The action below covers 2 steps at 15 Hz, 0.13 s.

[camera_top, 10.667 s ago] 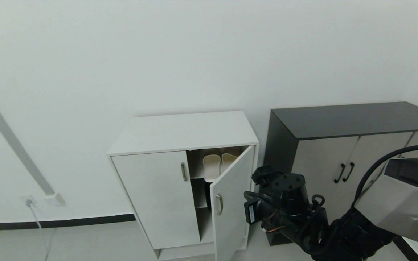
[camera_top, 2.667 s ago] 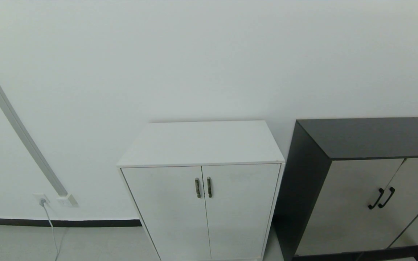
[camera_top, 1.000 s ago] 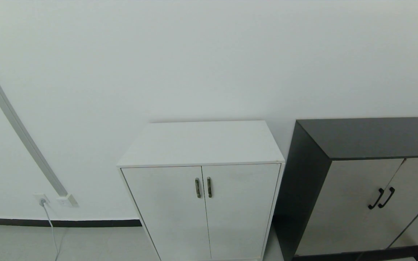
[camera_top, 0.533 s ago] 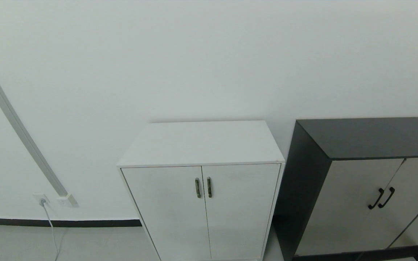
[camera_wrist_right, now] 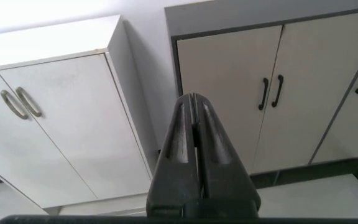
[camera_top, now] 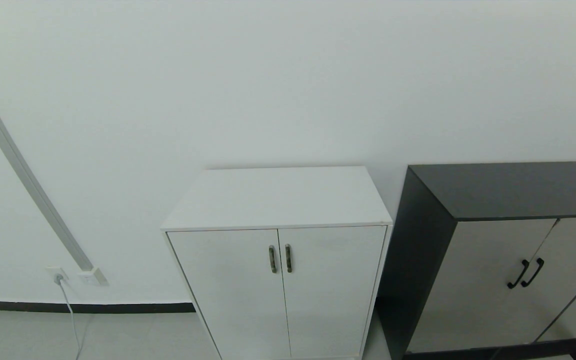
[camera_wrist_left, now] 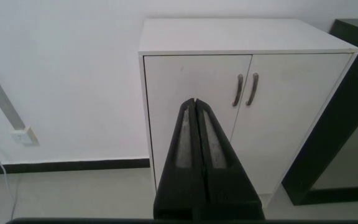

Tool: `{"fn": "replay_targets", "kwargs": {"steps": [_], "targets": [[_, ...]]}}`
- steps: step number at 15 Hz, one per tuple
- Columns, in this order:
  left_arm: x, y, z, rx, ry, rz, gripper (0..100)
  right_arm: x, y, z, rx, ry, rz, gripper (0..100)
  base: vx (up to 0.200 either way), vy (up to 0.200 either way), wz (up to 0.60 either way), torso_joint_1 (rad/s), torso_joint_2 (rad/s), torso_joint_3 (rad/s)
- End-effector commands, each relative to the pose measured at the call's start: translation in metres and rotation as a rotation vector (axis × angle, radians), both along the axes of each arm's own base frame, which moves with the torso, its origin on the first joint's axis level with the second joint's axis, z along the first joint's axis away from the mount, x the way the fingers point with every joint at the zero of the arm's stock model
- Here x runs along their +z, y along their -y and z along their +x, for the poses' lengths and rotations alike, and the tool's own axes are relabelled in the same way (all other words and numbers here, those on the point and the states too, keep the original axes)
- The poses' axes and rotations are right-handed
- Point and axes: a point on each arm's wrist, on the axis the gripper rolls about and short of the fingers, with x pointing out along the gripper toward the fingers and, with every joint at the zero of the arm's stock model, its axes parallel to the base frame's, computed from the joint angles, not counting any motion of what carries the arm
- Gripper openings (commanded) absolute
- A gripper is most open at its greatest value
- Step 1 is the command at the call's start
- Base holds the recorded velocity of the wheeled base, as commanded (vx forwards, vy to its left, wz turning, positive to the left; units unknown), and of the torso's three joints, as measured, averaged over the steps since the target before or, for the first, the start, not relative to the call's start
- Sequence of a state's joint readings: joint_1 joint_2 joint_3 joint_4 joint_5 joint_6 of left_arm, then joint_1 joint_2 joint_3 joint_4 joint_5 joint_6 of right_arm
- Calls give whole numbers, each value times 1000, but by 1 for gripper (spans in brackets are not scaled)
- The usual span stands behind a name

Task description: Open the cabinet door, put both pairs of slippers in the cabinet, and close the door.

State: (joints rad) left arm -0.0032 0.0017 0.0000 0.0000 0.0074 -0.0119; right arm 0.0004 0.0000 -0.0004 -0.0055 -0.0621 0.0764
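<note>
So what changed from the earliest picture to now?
The white cabinet's right door, open at first with pale slippers showing on a shelf, is now shut. The right arm, then beside that door, has drawn back; the right gripper is shut, empty. The head camera also shifted. The left door and the dark cabinet stayed as they were.

I am reading no legible text, label, number or sign on the cabinet (camera_top: pixel 278 197) or wall (camera_top: pixel 288 75).
</note>
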Motion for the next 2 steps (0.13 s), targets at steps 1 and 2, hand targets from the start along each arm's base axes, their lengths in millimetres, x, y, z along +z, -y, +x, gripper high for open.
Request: {"fn": "replay_targets", "kwargs": {"steps": [1, 2], "targets": [[0, 0, 0, 0, 0, 0, 0, 0, 0, 0, 2, -2, -3, 0, 0, 0, 0, 0, 0, 0], [0, 0, 0, 0, 0, -2, 0, 0, 0, 0, 0, -2, -4, 0, 0, 0, 0, 0, 0, 0]]}}
